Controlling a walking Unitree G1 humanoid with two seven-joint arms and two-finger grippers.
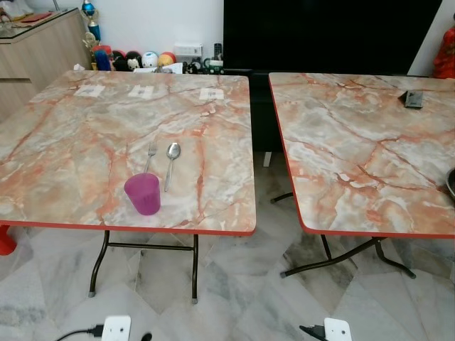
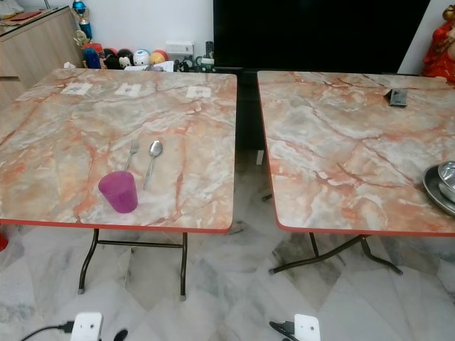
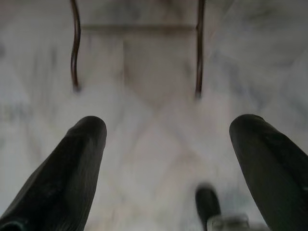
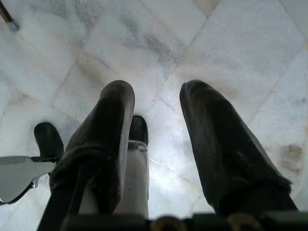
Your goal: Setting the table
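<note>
Below both wrists lies pale marble floor: the left gripper (image 3: 168, 144) hangs with its two black fingers spread wide and nothing between them, blurred table legs (image 3: 74, 48) beyond; the right gripper (image 4: 156, 103) hangs likewise, fingers parted by a narrow gap and holding nothing, the robot's own white foot (image 4: 134, 173) partly covered by one finger. Left table (image 1: 71, 142), marble-patterned top with red edge: one purple cup (image 1: 143, 193) upright near the front edge, its inside not clear enough to tell any contents; one fork (image 1: 150, 155) and one spoon (image 1: 171, 163) lying side by side just behind the cup, handles toward the front, apart from each other. Three white paper slips (image 1: 145, 91) in a row near the far edge, print too small to read. Right table (image 2: 341, 142), same pattern, standing beside the left one with a gap between: one metal bowl (image 2: 448, 179) sitting on a grey plate (image 2: 432, 190), both cut off by the picture's right edge, bowl contents hidden; one small dark object (image 2: 398, 96) near the far edge, hard to identify. Behind the tables: a black screen (image 1: 327, 32), a row of small toys (image 1: 135, 60) against the wall, a wooden cabinet (image 1: 35, 50) at far left.
</note>
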